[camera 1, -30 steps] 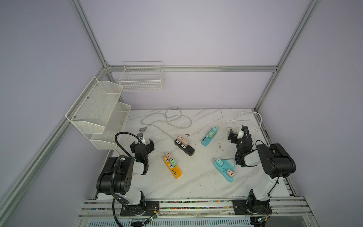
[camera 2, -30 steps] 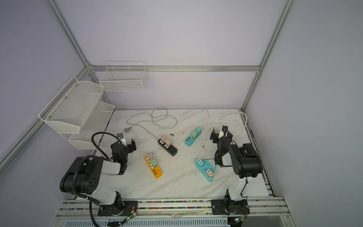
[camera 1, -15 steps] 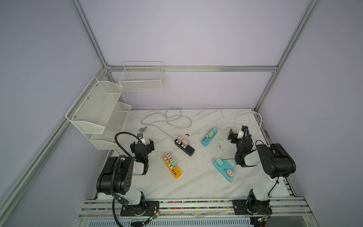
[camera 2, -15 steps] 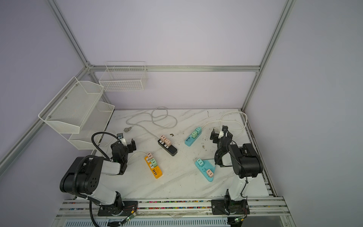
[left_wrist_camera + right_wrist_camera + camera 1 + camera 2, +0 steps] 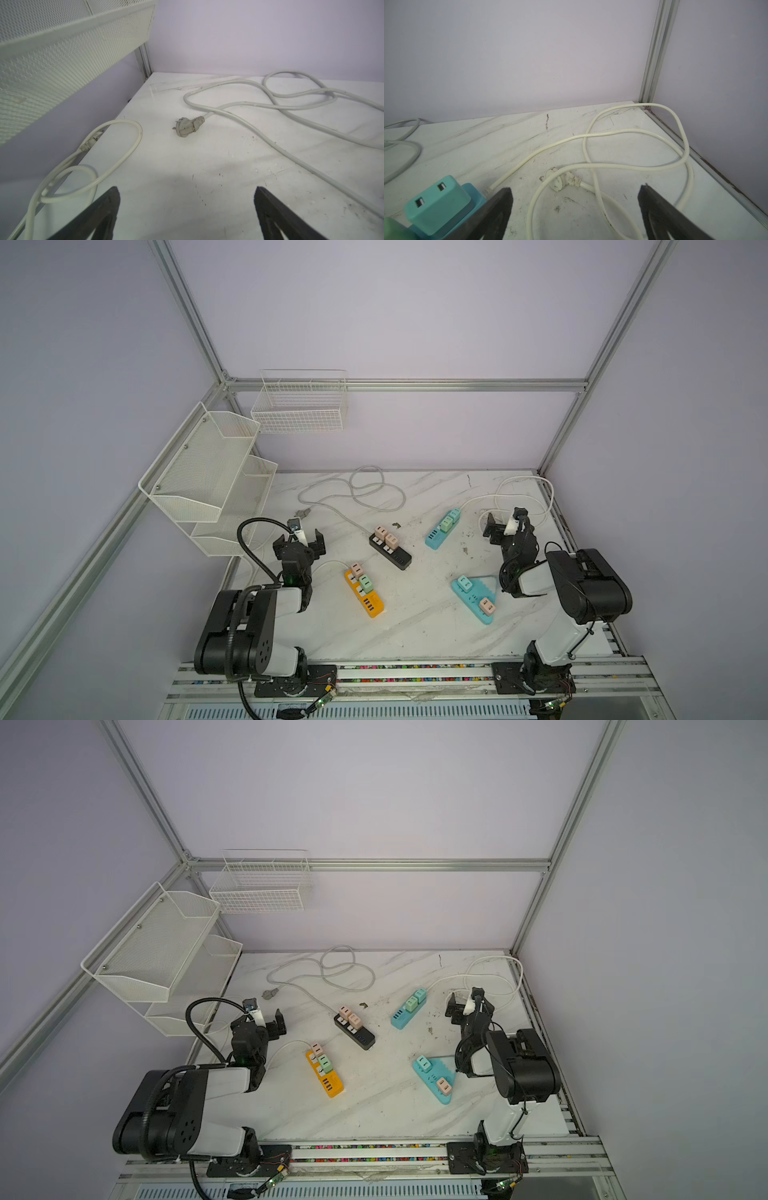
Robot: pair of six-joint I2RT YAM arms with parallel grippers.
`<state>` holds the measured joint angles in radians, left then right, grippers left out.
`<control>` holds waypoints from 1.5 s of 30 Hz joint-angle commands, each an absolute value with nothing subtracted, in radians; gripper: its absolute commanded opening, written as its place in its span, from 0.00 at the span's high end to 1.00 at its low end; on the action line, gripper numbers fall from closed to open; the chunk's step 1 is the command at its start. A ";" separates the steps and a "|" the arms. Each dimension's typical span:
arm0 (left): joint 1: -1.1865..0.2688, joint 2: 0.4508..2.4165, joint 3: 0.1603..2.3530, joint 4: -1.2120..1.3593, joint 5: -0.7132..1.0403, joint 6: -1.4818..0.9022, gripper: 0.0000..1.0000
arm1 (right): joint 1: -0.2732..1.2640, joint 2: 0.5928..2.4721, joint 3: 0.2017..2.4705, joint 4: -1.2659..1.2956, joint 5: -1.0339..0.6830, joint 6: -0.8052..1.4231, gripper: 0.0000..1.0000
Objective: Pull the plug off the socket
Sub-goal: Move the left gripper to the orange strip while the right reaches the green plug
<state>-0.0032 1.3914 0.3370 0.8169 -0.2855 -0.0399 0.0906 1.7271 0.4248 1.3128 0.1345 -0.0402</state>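
— Marble-look tabletop (image 5: 415, 626), four power strips on it. Where are the plugs?

— All seated, by my count. The orange strip (image 5: 364, 594) near my left arm carries a pink plug (image 5: 356, 569) and a green plug (image 5: 366, 583) side by side. The black strip (image 5: 390, 551) mid-table holds two pink ones. The light blue strip (image 5: 443, 529), back right, holds a green one and a teal adapter (image 5: 454, 514). The cyan strip (image 5: 474, 600), front right, has one teal and one pink, well apart.

— Fingers?

— My left gripper (image 5: 299, 540): jaws spread wide, nothing between them, over bare table beside the mesh shelf (image 5: 208, 481), apart from the orange strip. Its wrist camera looks at a loose grey cord plug (image 5: 188, 126) lying flat ahead.

— And the other side?

— My right gripper (image 5: 505, 525): jaws likewise wide and empty, near the cord end of the light blue strip. On that wrist camera the teal adapter sits upright in its socket next to one fingertip (image 5: 496, 207). Whether the fingertip touches the strip I cannot tell. A white cord (image 5: 612, 166) loops over the table beyond.
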 commanded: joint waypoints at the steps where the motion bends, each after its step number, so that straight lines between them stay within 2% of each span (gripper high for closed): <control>1: -0.008 1.289 0.368 0.745 -0.263 -0.039 0.00 | 0.094 1.697 0.428 1.344 0.132 -0.063 0.03; 9: -0.008 1.145 0.411 0.554 -0.252 -0.207 0.00 | 0.094 1.648 0.482 1.195 0.135 -0.038 0.03; 14: -0.006 1.137 0.487 0.387 -0.236 -0.345 0.00 | 0.094 1.574 0.528 1.084 0.155 -0.045 0.02; 19: -0.001 1.125 0.591 0.231 -0.161 -0.488 0.00 | 0.094 1.446 0.546 0.996 0.150 0.095 0.03; 22: 0.003 1.121 0.611 0.255 -0.040 -0.499 0.00 | 0.092 1.395 0.607 0.812 0.237 0.350 0.03; 24: 0.006 1.126 0.624 0.239 -0.013 -0.535 0.00 | 0.092 1.379 0.620 0.779 0.197 0.332 0.02; 27: 0.015 1.146 0.639 0.202 0.020 -0.605 0.00 | 0.092 1.352 0.637 0.677 0.282 0.420 0.03; 31: 0.018 1.179 0.727 0.013 0.020 -0.662 0.00 | 0.092 1.349 0.676 0.622 0.186 0.439 0.03; 34: 0.018 1.171 0.723 0.000 0.085 -0.659 0.00 | 0.101 1.368 0.745 0.540 0.102 0.462 0.02; 41: 0.015 1.074 0.631 -0.005 0.262 -0.664 0.00 | 0.195 1.460 0.922 0.244 0.075 0.470 0.03; 45: 0.007 0.989 0.585 -0.063 0.316 -0.691 0.00 | 0.317 1.486 0.994 0.137 0.094 0.448 0.02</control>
<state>0.0120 1.0466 0.6285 -0.0383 0.2264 -0.6674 0.2478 1.4796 0.9546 0.2913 0.1040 0.4458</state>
